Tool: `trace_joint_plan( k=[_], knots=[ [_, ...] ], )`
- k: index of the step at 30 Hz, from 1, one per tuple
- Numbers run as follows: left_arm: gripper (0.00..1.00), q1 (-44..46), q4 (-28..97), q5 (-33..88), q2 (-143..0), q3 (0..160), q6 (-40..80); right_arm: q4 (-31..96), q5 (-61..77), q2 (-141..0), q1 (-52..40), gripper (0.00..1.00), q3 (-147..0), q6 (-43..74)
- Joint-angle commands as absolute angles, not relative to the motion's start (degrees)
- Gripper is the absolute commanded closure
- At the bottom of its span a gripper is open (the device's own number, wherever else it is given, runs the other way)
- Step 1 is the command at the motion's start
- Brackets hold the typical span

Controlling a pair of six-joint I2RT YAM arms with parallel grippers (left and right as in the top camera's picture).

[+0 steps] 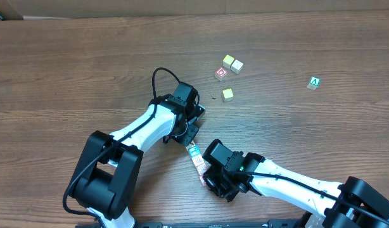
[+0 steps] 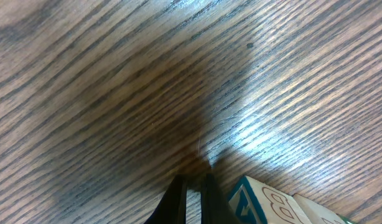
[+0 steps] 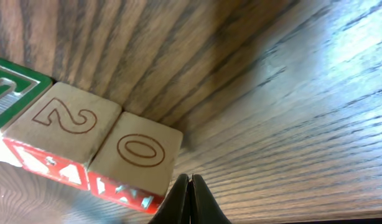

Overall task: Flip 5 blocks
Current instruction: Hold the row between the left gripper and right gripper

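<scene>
Overhead, first: short row of blocks (image 1: 197, 161) on the wooden table (image 1: 68, 57), running diagonally between the two grippers. Teal-faced cube (image 1: 194, 151) at the upper end, pale and pinkish-red cubes below it; exact count in the row not readable at this size. Just beside the teal end, left gripper (image 1: 190, 133), fingers hidden under its dark body. At the lower end, right gripper (image 1: 209, 180), touching the row or just short of it; cannot tell which. Well apart, up and to the right: red-print cube (image 1: 220, 73) with a pale face; plain yellow cube and plain white cube touching each other; second yellow cube (image 1: 227, 94) alone; green "A" cube (image 1: 314, 82) far right.

Left wrist, next: left gripper (image 2: 193, 182) closed, only a sliver of light between the dark fingers, nothing held, tips down at the wood. Just right of them, corner of "B" block (image 2: 284, 205): teal side face with a white figure, pale top face with an outlined letter. Rest cut off by the frame edge.

Right wrist, last: right gripper (image 3: 190, 179) pressed together, empty, tips low over the wood. Up-left of it, three blocks in a touching line: "0" block (image 3: 141, 151) nearest, "2" block (image 3: 63, 117) next, green-and-white block (image 3: 7, 93) at the frame edge. Pale tops with thin red outlines; red side faces with pale prints on the first two.
</scene>
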State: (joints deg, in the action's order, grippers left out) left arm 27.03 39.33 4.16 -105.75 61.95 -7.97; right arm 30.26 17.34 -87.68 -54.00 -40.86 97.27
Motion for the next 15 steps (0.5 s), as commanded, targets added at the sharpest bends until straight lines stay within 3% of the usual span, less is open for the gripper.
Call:
trace_joint_plan(
  k=[1, 15],
  knots=[
    [0.96, 27.83, 38.57, 6.00, -108.64, 60.14, -9.78, 30.28, 16.05, -86.89, -54.00, 0.96, -40.45, 97.56],
    [0.96, 27.83, 36.71, 6.07, -108.64, 60.20, -10.31, 30.22, 15.42, -86.89, -54.00, 0.96, -40.45, 97.56]
  ],
)
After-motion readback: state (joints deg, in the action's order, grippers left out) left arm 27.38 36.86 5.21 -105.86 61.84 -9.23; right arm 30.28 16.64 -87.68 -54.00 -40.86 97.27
